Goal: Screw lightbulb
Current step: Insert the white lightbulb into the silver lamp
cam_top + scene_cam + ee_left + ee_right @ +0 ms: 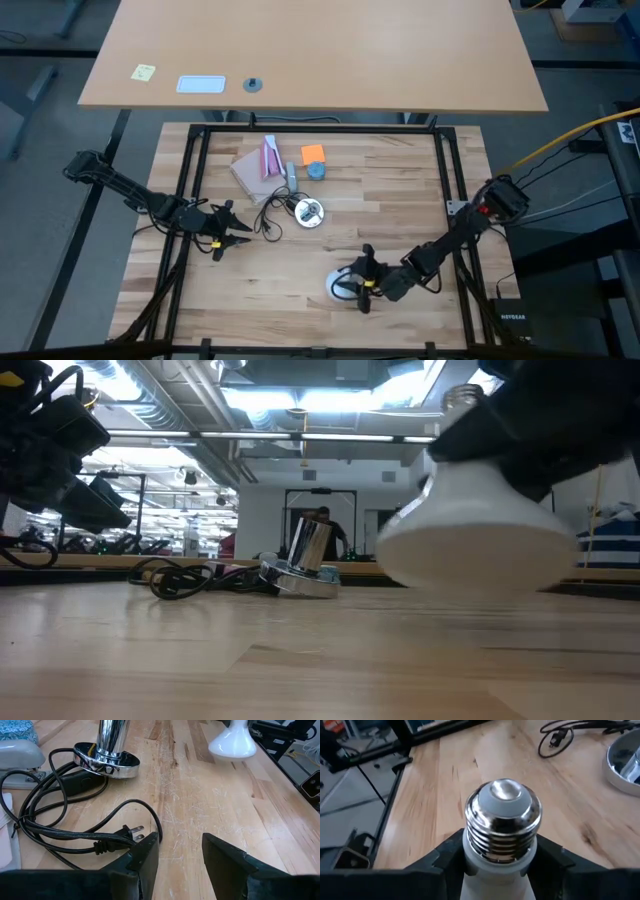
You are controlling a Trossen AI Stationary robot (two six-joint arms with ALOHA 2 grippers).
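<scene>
- Right gripper (501, 862): jaws closed on the pale neck of the lightbulb (502, 827), one jaw on each side, just below the silver screw base. The base pointed up, away from the counter (445, 780).
- Lightbulb, seen from above (340, 285): the white globe was over the near part of the counter, at the tip of the right gripper (364, 283). In the low view the bulb (470, 535) was tilted, with its globe low over the wood; contact with the counter could not be told.
- Left gripper (180, 852): jaws parted by a narrow gap and holding nothing, low over the counter. A black cord (75, 832) with its plug (131, 832) lay just beside one jaw.
- Socket (106, 757): a chrome round-based piece, upright, beyond the left jaws, with the cord coiled beside it. The bulb (233, 742) stood farther off, well apart from the left jaws.
- Background, low view: a person (325, 530) behind the socket (305, 565).
</scene>
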